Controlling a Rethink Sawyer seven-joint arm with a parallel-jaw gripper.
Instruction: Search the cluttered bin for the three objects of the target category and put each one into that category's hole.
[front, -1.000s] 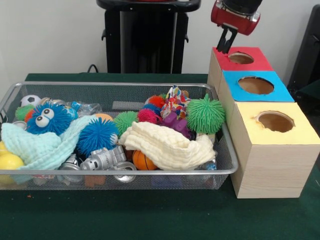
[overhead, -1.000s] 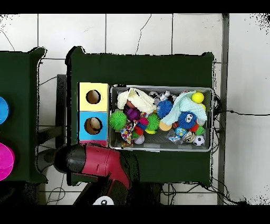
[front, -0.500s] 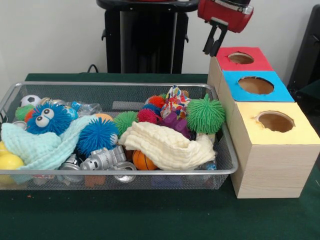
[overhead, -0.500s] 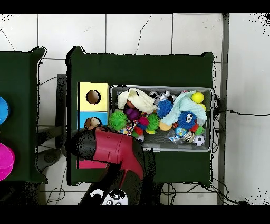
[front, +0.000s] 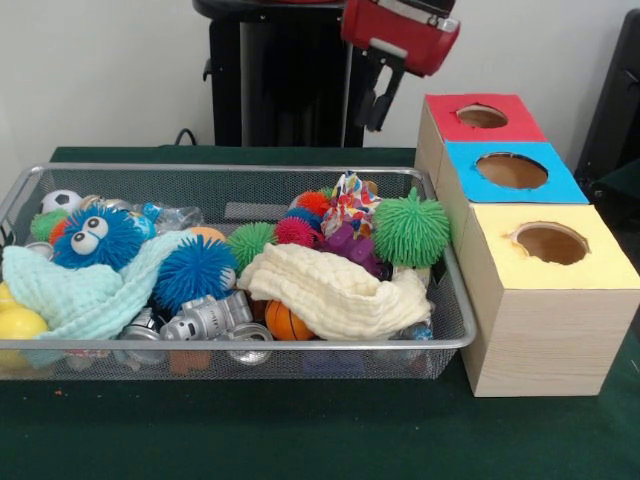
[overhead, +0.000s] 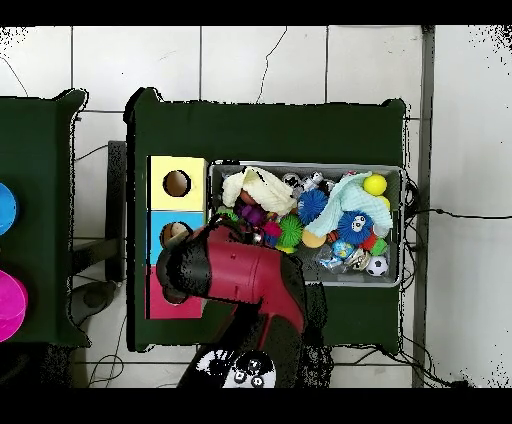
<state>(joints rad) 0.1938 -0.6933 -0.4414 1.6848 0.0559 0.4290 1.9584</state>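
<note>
Boxes: three; bin (front: 300, 345): two green puffers, one basketball.

Stood on a dark green table (front: 250, 440) before a plain pale wall (front: 100, 70). Rested over a floor of large white tiles (overhead: 260, 60), cracked in places, with a second green table (overhead: 40, 140) alongside.

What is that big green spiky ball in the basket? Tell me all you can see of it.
The green spiky ball looks like soft rubber, covered all over in thin floppy spikes, bright green. It sits high on the pile at the wire bin's end nearest the boxes, beside a purple toy, with the cream cloth just below it.
</note>
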